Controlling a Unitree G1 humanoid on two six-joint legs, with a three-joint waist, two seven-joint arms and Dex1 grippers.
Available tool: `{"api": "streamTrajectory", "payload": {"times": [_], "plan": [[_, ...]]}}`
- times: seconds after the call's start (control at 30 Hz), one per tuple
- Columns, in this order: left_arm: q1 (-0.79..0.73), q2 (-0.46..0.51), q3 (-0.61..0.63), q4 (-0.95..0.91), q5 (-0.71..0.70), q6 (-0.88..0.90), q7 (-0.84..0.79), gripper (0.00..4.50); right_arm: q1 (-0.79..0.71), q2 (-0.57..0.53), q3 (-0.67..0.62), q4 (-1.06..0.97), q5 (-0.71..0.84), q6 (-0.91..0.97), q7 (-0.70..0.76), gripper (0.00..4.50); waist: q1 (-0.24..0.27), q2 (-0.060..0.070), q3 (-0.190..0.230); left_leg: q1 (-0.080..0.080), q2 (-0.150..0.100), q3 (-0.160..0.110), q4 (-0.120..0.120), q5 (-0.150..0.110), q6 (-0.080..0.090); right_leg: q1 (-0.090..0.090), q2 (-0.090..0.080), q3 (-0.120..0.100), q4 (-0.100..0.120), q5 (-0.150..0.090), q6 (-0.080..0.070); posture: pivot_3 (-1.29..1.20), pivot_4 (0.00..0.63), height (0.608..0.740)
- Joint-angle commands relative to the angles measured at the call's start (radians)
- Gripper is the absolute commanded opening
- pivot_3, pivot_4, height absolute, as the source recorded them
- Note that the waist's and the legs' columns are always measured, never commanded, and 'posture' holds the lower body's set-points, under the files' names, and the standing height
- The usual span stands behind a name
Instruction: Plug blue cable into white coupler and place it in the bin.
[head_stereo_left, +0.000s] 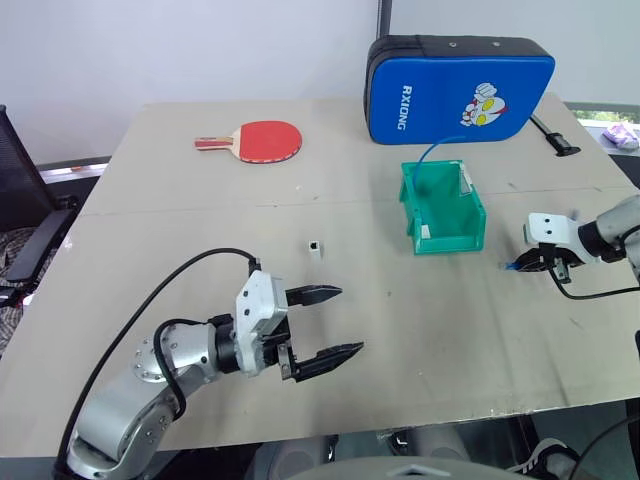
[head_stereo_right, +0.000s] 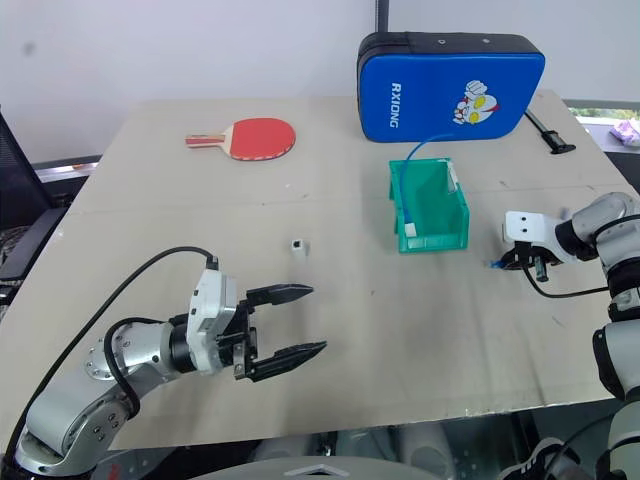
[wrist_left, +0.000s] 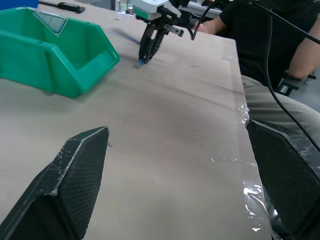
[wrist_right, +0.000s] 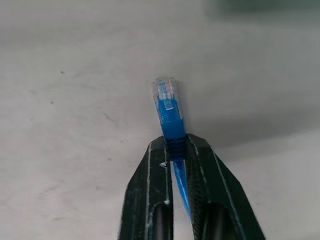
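Observation:
My right gripper (wrist_right: 175, 150) is shut on the blue cable (wrist_right: 167, 107) just behind its clear plug, which sticks out past the fingertips close above the table. In the head views this gripper (head_stereo_left: 515, 266) sits right of the green bin (head_stereo_left: 470, 215). A thin blue strand (head_stereo_left: 432, 152) arcs up over the bin's far side. The tiny white coupler (head_stereo_left: 315, 247) stands alone on the table, left of the bin. My left gripper (head_stereo_left: 350, 320) is open and holds nothing; it hovers near the front edge, below the coupler.
A big blue padded case (head_stereo_left: 455, 88) leans at the back of the table, behind the bin. A red table tennis paddle (head_stereo_left: 265, 140) lies at the back left. A person (wrist_left: 270, 45) sits at the table's right side.

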Motion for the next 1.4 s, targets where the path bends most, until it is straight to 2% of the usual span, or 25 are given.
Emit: {"api": "streamTrajectory", "payload": {"times": [0.03,0.13,0.23,0.3,0.4,0.5,0.53,0.63,0.67,0.7,0.73,0.8,1.03,1.17,1.4], "plan": [[0.012,-0.005,0.023,-0.028,0.002,-0.025,0.013,4.5,0.098,-0.016,-0.044,-0.287,0.109,0.19,0.11,0.1,0.003,0.001,0.0,0.0,0.0,-0.001,0.0,0.0,0.0,0.0,0.0,-0.001,0.001,0.0,0.0,0.0,0.15,0.74],[0.008,-0.021,-0.006,0.031,0.08,-0.076,0.025,4.5,0.266,-0.023,-0.055,-0.77,0.187,0.518,0.069,0.1,0.009,0.002,0.0,-0.002,0.001,-0.003,-0.001,0.0,0.0,-0.002,-0.001,-0.001,0.001,0.0,0.0,0.0,0.15,0.74],[-0.019,-0.02,-0.057,0.107,0.163,-0.124,0.005,4.5,0.342,0.035,-0.009,-1.075,0.172,0.777,-0.042,0.1,0.007,0.004,0.001,-0.004,0.002,-0.004,-0.002,0.0,0.0,-0.005,-0.001,-0.003,0.002,0.001,0.002,0.0,0.15,0.74],[-0.05,-0.015,-0.083,0.157,0.201,-0.135,-0.009,4.5,0.355,0.093,0.063,-1.178,0.128,0.878,-0.102,0.1,0.007,0.004,0.001,-0.004,0.002,-0.004,-0.002,0.0,0.0,-0.005,0.0,-0.004,0.002,0.0,0.0,0.0,0.15,0.74],[-0.086,-0.004,-0.093,0.213,0.211,-0.146,-0.049,4.5,0.329,0.188,0.152,-1.232,0.1,0.986,-0.179,0.1,0.008,0.004,0.001,-0.004,0.002,-0.004,-0.002,0.0,0.0,-0.005,0.001,-0.004,0.002,0.0,0.0,0.0,0.15,0.74],[-0.112,-0.002,-0.102,0.259,0.235,-0.173,-0.083,4.5,0.308,0.238,0.201,-1.185,0.068,0.952,-0.238,0.1,0.007,0.003,0.0,-0.004,0.001,-0.002,-0.001,0.0,0.0,-0.005,0.0,-0.004,0.002,0.0,0.0,0.0,0.15,0.74],[-0.12,-0.004,-0.107,0.271,0.242,-0.176,-0.086,4.5,0.307,0.25,0.197,-1.172,0.078,0.937,-0.25,0.4,0.006,0.001,0.0,-0.004,0.0,-0.002,-0.001,0.0,0.0,-0.005,0.0,-0.003,0.001,0.0,0.0,0.0,0.15,0.74],[-0.158,-0.023,-0.148,0.299,0.264,-0.196,-0.107,4.5,0.359,0.248,0.106,-1.201,0.153,0.906,-0.269,1.26,0.008,0.0,-0.001,-0.004,0.0,-0.002,-0.001,0.0,0.0,-0.005,0.0,-0.003,0.001,0.0,0.0,0.0,0.15,0.74],[-0.171,-0.03,-0.163,0.308,0.274,-0.202,-0.112,4.5,0.382,0.251,0.061,-1.226,0.189,0.908,-0.279,1.94,0.009,0.0,-0.001,-0.005,0.0,-0.002,-0.001,0.0,0.0,-0.005,0.0,-0.004,0.001,0.0,0.0,0.0,0.15,0.74],[-0.183,-0.036,-0.174,0.317,0.282,-0.205,-0.116,4.5,0.406,0.249,0.021,-1.256,0.226,0.906,-0.279,2.15,0.011,0.0,-0.001,-0.005,0.0,-0.003,-0.001,0.0,0.0,-0.005,0.0,-0.004,0.001,0.0,0.0,0.0,0.15,0.74],[-0.199,-0.042,-0.184,0.331,0.288,-0.206,-0.118,4.5,0.439,0.245,-0.028,-1.298,0.27,0.895,-0.279,2.75,0.015,0.0,0.0,-0.006,0.0,-0.003,-0.002,0.0,0.0,-0.005,-0.001,-0.004,0.0,0.0,0.0,0.0,0.15,0.74],[-0.232,-0.055,-0.201,0.37,0.306,-0.216,-0.126,4.5,0.508,0.234,-0.127,-1.385,0.346,0.908,-0.295,3.49,0.016,0.001,0.0,-0.009,0.0,-0.004,-0.002,0.0,0.0,-0.007,-0.001,-0.005,0.0,0.001,0.002,0.0,0.15,0.74],[-0.318,-0.091,-0.235,0.449,0.321,-0.201,-0.147,4.5,0.753,0.212,-0.391,-1.632,0.492,0.917,-0.418,3.49,0.018,0.001,0.0,-0.014,0.0,-0.004,-0.001,0.0,0.0,-0.011,0.0,-0.006,0.0,0.002,0.005,0.0,0.15,0.74],[-0.356,-0.093,-0.274,0.472,0.338,-0.175,-0.172,4.5,0.952,0.217,-0.561,-1.746,0.53,0.896,-0.489,3.49,0.021,0.001,0.0,-0.014,0.0,-0.005,-0.001,0.0,0.0,-0.011,0.0,-0.006,0.0,0.002,0.005,0.0,0.15,0.74],[-0.465,-0.119,-0.327,0.583,0.395,-0.183,-0.199,4.5,1.231,0.245,-0.688,-1.861,0.542,0.795,-0.55,3.49,0.03,0.0,0.0,-0.014,-0.001,-0.004,0.0,0.0,0.0,-0.011,0.002,-0.005,0.0,-0.002,0.007,0.0,0.15,0.74]]}}
